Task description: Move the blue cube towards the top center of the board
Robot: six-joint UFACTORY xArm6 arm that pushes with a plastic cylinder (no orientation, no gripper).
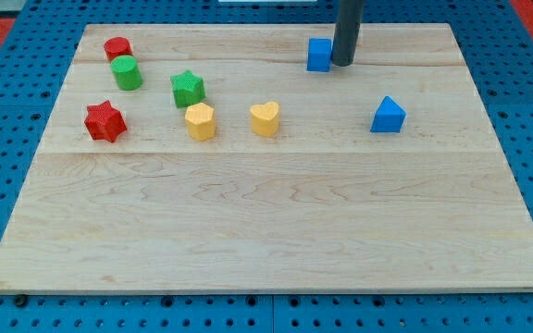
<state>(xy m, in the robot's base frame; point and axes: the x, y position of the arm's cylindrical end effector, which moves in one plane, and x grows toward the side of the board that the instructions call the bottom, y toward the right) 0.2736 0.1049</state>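
A dark rod descends from the view's top edge, and my tip (342,64) rests on the pale wooden tabletop (266,213) right against the blue cube (318,55), at the cube's 3 o'clock side. The arm carries no fingers at all, so nothing opens, closes or grips; the only contact is the rod's lower end pressing the cube's right face, or so near it that no gap shows.

The blue cube sits close to the view's top edge of the tabletop, slightly toward the view's right of centre, at roughly 12 to 1 o'clock from the board's middle.

A second blue piece, a blue triangular block (388,116), stands apart at about 4 o'clock from my tip, well clear of the cube.

The remaining pieces cluster on the view's left half. A yellow heart (265,119) and a yellow hexagonal block (200,121) lie side by side, near each other but not touching. At 11 o'clock from the yellow hexagonal block is a green star (188,89). Farther toward 9 o'clock sits a green cylinder (126,72), with a red rounded block (117,48), its exact shape hard to make out, just behind it at 12 o'clock. A red star (105,121) lies at 6 o'clock from the green cylinder.

The tabletop rests on a blue perforated surface (7,92).
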